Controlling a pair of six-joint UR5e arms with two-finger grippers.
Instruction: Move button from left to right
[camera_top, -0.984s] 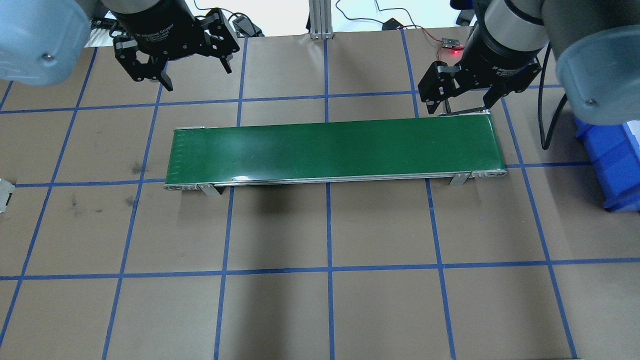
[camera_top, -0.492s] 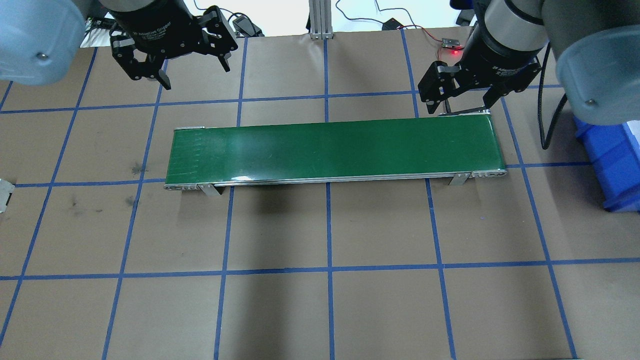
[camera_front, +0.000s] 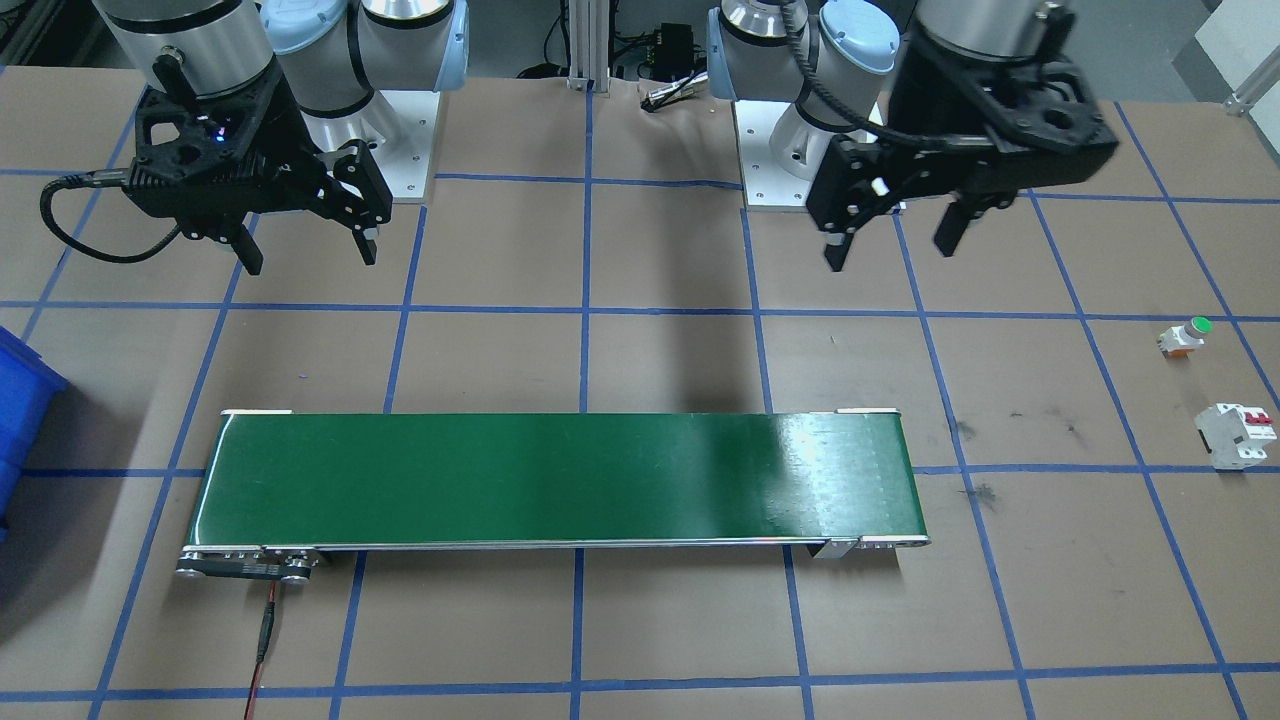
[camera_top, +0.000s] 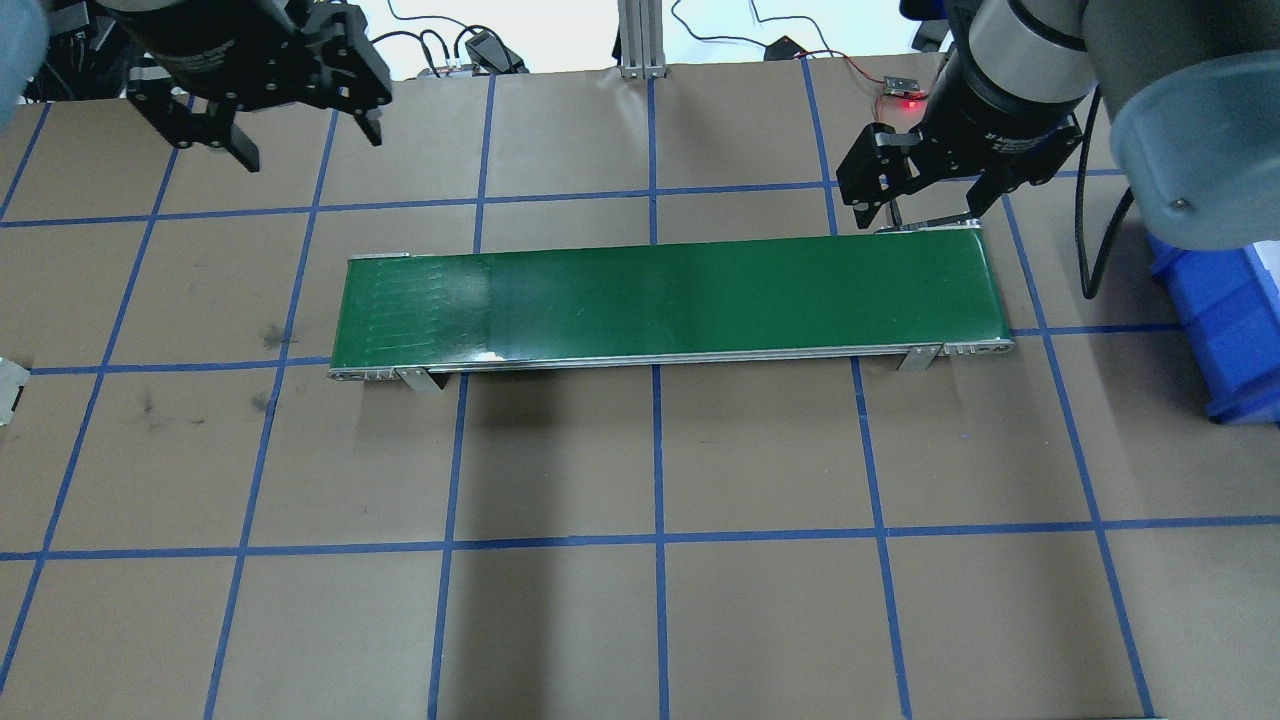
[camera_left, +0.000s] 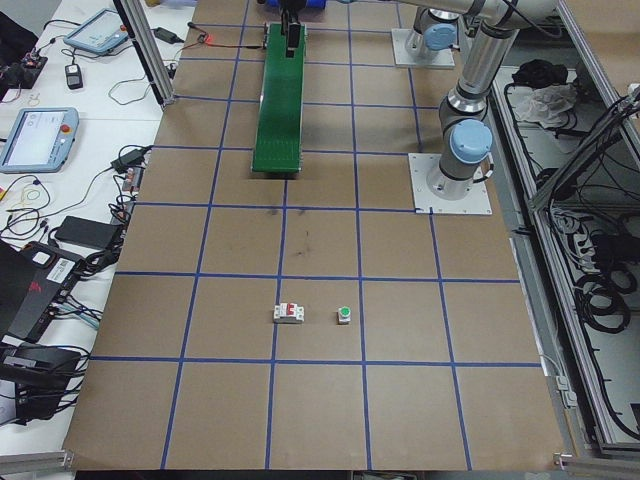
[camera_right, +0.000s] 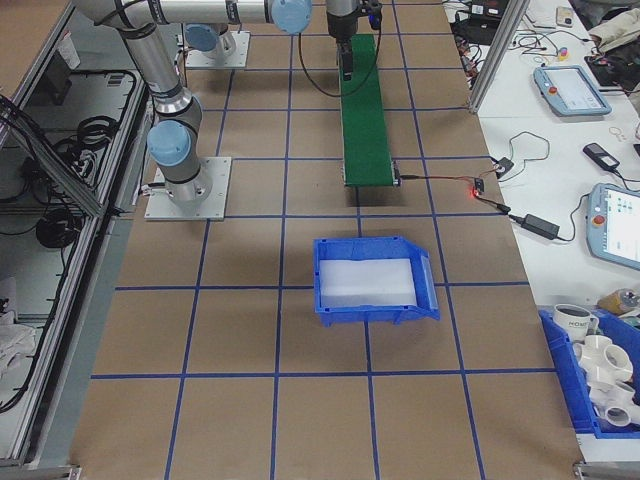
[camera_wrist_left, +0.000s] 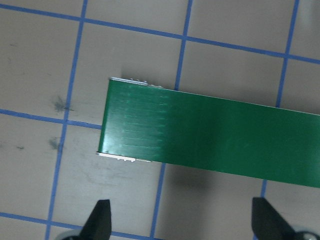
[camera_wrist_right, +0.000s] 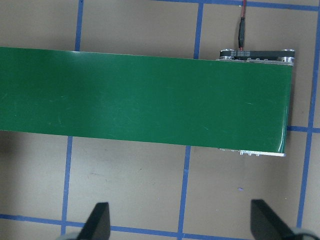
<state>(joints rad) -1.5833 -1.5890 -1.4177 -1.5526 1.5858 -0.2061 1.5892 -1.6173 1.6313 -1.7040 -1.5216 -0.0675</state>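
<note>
The button (camera_front: 1185, 335), a small switch with a round green cap, stands on the brown table far out on my left side; the exterior left view shows the button (camera_left: 343, 315) too. It lies outside the overhead and wrist views. My left gripper (camera_front: 890, 250) hangs open and empty above the table, well short of the button, and in the overhead view the left gripper (camera_top: 310, 148) is beyond the belt's left end. My right gripper (camera_top: 920, 212) hovers open and empty at the belt's far right corner; the right gripper (camera_front: 310, 257) is also in the front-facing view.
A green conveyor belt (camera_top: 660, 300) lies across the table's middle. A white circuit breaker (camera_front: 1235, 435) with red toggles sits close to the button. A blue bin (camera_right: 370, 280) stands at the right end. Cables and a lit red sensor (camera_top: 908, 97) lie behind the belt.
My left gripper has shifted leftward and a little farther from the belt, staying open. The right arm has held still.
</note>
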